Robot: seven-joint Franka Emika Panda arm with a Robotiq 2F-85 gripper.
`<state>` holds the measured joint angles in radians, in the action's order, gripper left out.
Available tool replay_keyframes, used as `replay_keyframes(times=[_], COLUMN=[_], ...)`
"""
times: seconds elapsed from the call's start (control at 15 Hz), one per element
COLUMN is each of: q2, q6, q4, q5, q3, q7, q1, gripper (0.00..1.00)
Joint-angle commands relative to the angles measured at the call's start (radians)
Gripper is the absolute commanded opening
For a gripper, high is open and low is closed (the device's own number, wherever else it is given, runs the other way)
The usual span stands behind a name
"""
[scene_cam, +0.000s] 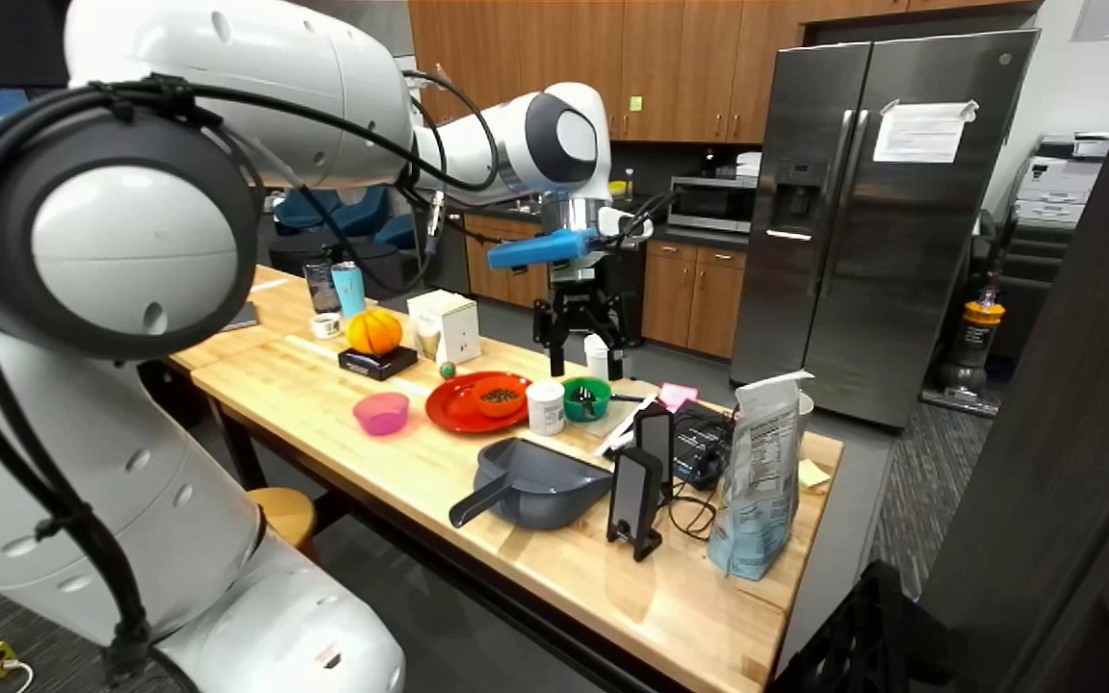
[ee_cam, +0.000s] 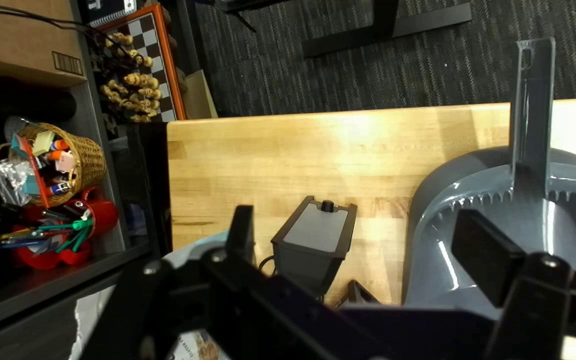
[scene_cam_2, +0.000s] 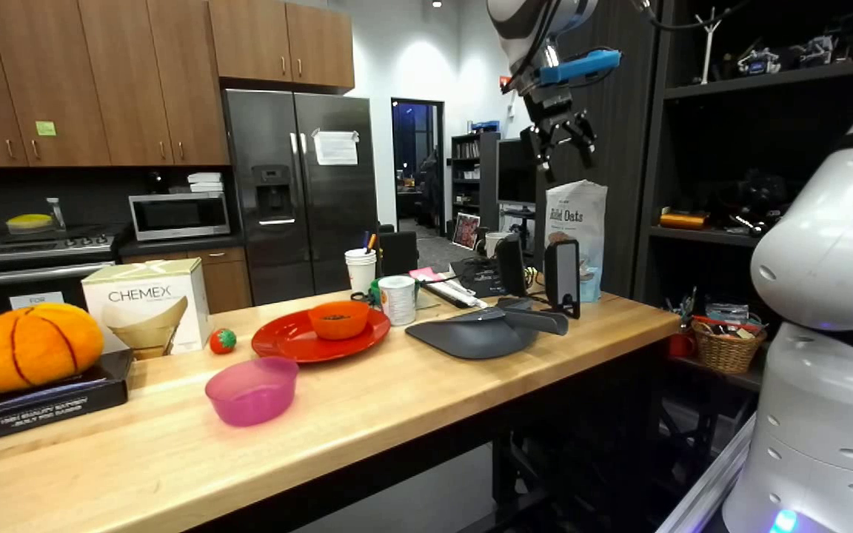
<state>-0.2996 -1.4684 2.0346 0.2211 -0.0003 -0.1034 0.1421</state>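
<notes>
Spread wide and holding nothing, the tool [scene_cam_2: 566, 155] hangs above the desk [scene_cam_2: 382, 385], its height presumably clearing the oats bag [scene_cam_2: 578, 218], whose contents probably keep it upright.

Bright indoor light; wrist view: tabletop [ee_cam: 288, 160] blown white at right edge, glare streaking dustpan [ee_cam: 523, 215].

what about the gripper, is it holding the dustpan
No, in an exterior view the gripper hangs open in the air, apart from the dustpan on the table.
</notes>
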Motion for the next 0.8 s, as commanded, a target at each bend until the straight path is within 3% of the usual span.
replay_keyframes(times=[0.0,0.73], q2=[0.001,0.057], q6=[0.004,-0.025], q4=[-0.003,-0.041], q5=[0.004,0.006], q3=[-0.020,-0.007], q7=[-0.005,-0.019], q1=[-0.024,-0.048], gripper=[1.00,1.00])
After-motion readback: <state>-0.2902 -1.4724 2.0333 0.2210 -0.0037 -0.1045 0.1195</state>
